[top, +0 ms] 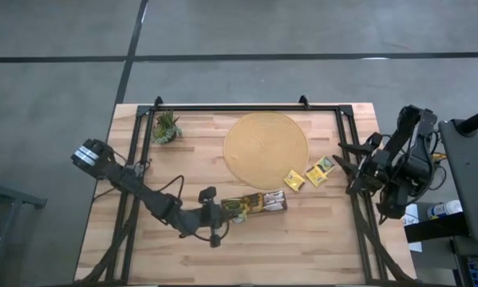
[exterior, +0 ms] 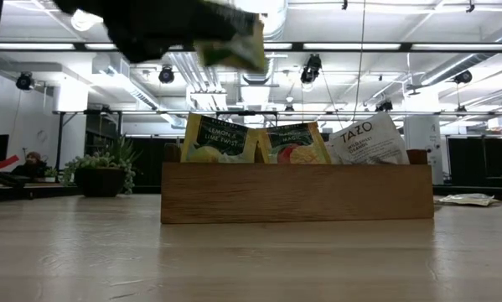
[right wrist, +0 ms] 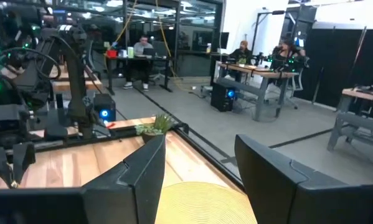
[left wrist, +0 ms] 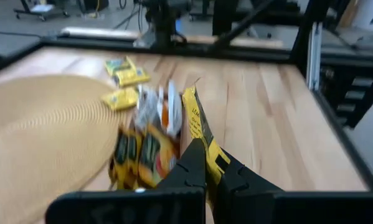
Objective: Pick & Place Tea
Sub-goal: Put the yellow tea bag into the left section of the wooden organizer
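My left gripper (top: pixel 225 212) is shut on a yellow tea sachet (left wrist: pixel 197 121) and holds it over the left end of the oblong tray (exterior: pixel 297 193). Several sachets stand on edge in that tray (top: pixel 264 202). More yellow sachets (top: pixel 294 178) (top: pixel 318 171) lie flat on the table by the round woven mat (top: pixel 266 149). My right gripper (top: pixel 348 172) is at the table's right edge, open, with nothing between its fingers (right wrist: pixel 142 177). My left gripper pinches the yellow sachet at one end (left wrist: pixel 205 149) between its two fingers. The fingers come nearly level from the table's left. The sachet stands on edge, sticking out past the fingertips. It is tilted and lifted clear above the tray (exterior: pixel 234 44).
A small green plant (top: pixel 166 127) stands at the far left corner. A black frame (top: pixel 246 107) runs around the table's edges. People sit at desks in the room beyond the table (right wrist: pixel 142 46).
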You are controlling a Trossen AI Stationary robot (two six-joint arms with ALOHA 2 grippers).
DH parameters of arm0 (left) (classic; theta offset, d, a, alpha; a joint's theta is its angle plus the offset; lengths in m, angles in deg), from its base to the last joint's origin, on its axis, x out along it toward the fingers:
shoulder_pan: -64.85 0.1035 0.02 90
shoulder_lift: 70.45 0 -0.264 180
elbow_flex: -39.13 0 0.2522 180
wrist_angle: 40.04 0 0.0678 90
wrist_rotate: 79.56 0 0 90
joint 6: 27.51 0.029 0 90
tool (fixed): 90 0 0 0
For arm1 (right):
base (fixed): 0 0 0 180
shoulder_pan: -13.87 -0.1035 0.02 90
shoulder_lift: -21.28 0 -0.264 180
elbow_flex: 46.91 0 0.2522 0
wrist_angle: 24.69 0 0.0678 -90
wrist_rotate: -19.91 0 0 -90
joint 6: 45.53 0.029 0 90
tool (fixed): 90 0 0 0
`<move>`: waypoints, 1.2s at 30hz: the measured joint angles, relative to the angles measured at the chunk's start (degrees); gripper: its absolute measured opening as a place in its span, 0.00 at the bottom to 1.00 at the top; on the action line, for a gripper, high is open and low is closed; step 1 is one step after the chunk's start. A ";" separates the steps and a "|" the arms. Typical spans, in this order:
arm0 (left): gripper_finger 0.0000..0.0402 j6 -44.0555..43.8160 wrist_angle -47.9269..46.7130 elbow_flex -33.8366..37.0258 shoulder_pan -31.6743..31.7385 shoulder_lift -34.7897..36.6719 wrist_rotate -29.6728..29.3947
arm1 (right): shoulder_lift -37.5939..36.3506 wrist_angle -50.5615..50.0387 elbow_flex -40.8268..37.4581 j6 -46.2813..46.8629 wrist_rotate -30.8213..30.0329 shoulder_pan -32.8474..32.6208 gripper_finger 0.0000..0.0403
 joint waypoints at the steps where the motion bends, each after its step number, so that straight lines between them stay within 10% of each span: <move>1: 0.00 -0.39 -0.02 0.47 -0.21 -0.37 -0.05 | 0.19 0.04 0.23 -0.21 0.02 0.00 0.48; 36: 0.00 17.90 -0.58 -1.44 -1.21 -13.18 -10.98 | 0.24 0.12 0.46 -1.14 0.04 0.17 0.48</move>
